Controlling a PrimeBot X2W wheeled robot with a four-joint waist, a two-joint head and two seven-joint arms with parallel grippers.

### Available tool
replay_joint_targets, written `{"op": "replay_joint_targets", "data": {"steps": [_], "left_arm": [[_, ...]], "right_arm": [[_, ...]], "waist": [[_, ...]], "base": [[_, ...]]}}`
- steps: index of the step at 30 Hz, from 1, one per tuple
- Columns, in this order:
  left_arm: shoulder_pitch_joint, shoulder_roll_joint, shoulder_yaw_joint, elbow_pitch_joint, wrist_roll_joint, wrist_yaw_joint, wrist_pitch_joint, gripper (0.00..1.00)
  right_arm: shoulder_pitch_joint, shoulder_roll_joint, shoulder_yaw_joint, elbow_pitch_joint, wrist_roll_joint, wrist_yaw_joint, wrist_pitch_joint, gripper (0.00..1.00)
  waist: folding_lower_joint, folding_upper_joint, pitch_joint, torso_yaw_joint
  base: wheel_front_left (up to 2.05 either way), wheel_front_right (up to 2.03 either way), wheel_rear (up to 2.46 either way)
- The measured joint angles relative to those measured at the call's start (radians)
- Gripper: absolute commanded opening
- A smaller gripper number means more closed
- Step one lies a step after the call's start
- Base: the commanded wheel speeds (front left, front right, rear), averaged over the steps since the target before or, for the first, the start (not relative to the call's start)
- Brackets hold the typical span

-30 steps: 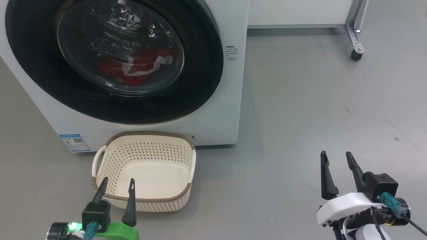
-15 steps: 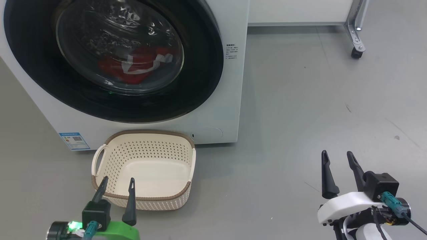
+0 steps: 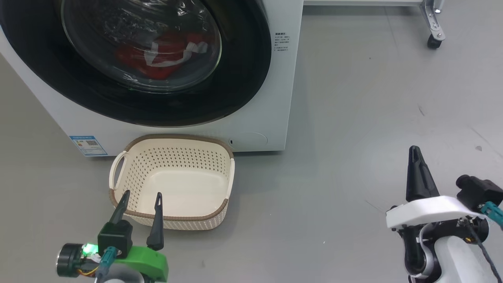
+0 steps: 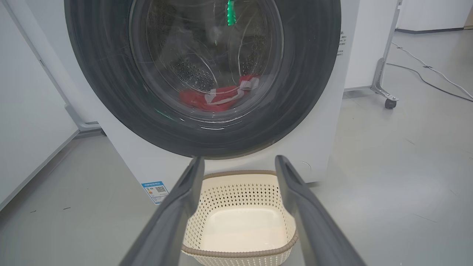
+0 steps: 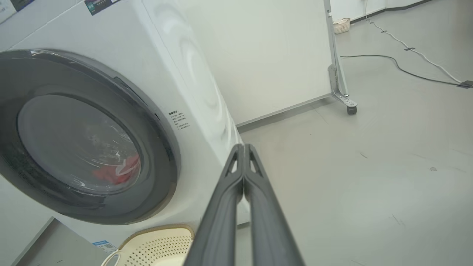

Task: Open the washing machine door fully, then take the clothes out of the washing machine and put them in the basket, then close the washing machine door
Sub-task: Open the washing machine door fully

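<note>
Closed washing machine door [image 3: 251,78]: the right gripper [image 3: 415,151], jaws together, would best hook its right edge; left gripper [image 3: 141,195], jaws apart, near the basket [image 3: 177,137]

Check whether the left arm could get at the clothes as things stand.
Probably not: the door is shut, so the clothes lie behind it; the left fingers, open, hang by the basket.

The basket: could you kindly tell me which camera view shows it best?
The head view: the basket appears almost whole from above, empty. The left wrist view has fingers of the left tool crossing its sides; the right wrist view crops it to one corner.
</note>
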Motion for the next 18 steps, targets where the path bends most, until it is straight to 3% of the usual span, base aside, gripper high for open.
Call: {"op": "replay_joint_targets", "data": {"steps": [8, 13, 18], "left_arm": [[-0.060, -0.002, -0.015, -0.022, -0.011, -0.011, 0.000, 1.00], [-0.091, -0.004, -0.028, -0.040, -0.017, -0.019, 0.000, 1.00], [-0.117, -0.005, -0.036, -0.049, -0.026, -0.028, 0.000, 1.00]], "right_arm": [[-0.122, 0.007, -0.105, -0.012, 0.291, 0.051, 0.101, 0.00], [-0.231, 0.009, -0.169, -0.022, 0.443, 0.047, 0.172, 0.00], [-0.337, 0.009, -0.198, -0.022, 0.537, 0.019, 0.244, 0.00]], "waist": [[0.0000, 0.0000, 0.063, 0.040], [0.0000, 0.0000, 0.105, 0.069], [0.0000, 0.0000, 0.151, 0.103]], "base": [[0.00, 0.00, 0.00], [0.00, 0.00, 0.00], [0.00, 0.00, 0.00]]}}
